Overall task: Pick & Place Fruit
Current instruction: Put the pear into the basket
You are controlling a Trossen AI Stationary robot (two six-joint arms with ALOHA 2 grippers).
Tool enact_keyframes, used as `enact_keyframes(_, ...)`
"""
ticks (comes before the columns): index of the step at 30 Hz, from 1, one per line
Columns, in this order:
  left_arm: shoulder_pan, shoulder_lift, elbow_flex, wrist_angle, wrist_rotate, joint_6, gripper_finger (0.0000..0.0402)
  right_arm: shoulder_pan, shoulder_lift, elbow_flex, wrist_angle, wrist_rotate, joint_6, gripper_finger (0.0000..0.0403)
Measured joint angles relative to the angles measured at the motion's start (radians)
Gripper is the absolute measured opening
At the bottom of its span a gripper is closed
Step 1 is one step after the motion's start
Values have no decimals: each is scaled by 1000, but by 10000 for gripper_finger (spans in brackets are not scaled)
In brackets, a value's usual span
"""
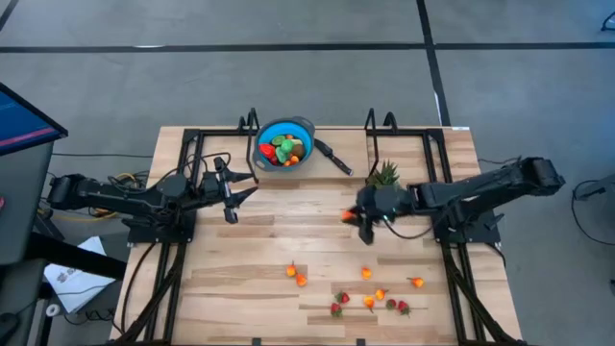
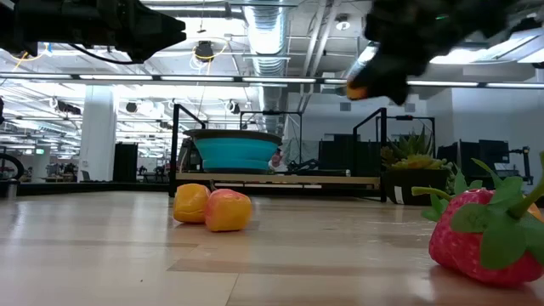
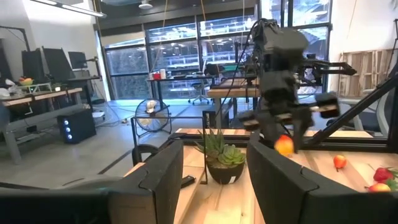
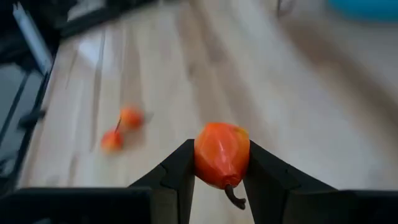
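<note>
Grey floor surrounds a pale wooden bench seen from above; the low view looks past it into an open workshop with ducts and strip lights.

Right end effector hangs above the bench middle, fingers closed on one orange fruit with a dark stem. The wrist view shows both fingers pressing its sides. From above only an orange-red speck shows at the fingertips; in the low view the arm is a dark blur at top right with an orange spot.

Left end effector is raised over the left part of the bench, pointing toward the right arm, fingers spread apart and holding nothing. Its wrist view is half blocked by its own two fingers.

Blue bowl sits at the far edge, already carrying several fruits; red, green and brown show, individual kinds hard to separate. A black handle sticks out toward the right.

Spiky green plant stands just behind the right wrist, partly covered by it.

Loose fruits lie scattered near the front edge: orange pieces and red strawberries, too small from above to sort exactly. In the low view a strawberry is cut off at the right edge, and two orange pieces touch each other.
</note>
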Motion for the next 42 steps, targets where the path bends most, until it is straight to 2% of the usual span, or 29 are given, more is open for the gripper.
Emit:
enact_keyframes(5, 0, 0, 0, 1, 0, -15, 173, -102, 100, 111, 54, 0, -168, 108)
enact_keyframes(15, 0, 0, 0, -1, 0, -54, 173, -230, 460, 527, 40, 19, -440, 108)
enact_keyframes(21, 0, 0, 0, 0, 0, -53, 173, -346, 628, 763, 0, 19, -469, 108)
enact_keyframes(27, 0, 0, 0, 0, 0, -52, 173, -437, 768, 953, -134, 16, -469, 108)
enact_keyframes(33, 0, 0, 0, 4, -1, -52, 173, -472, 862, 1049, -208, 11, -469, 108)
enact_keyframes(38, 0, 0, 0, 8, -1, -52, 173, -492, 862, 1054, -205, 11, -471, 115)
enact_keyframes(42, 0, 0, 0, 8, -2, -49, 172, -505, 855, 1053, -206, 11, -471, 138)
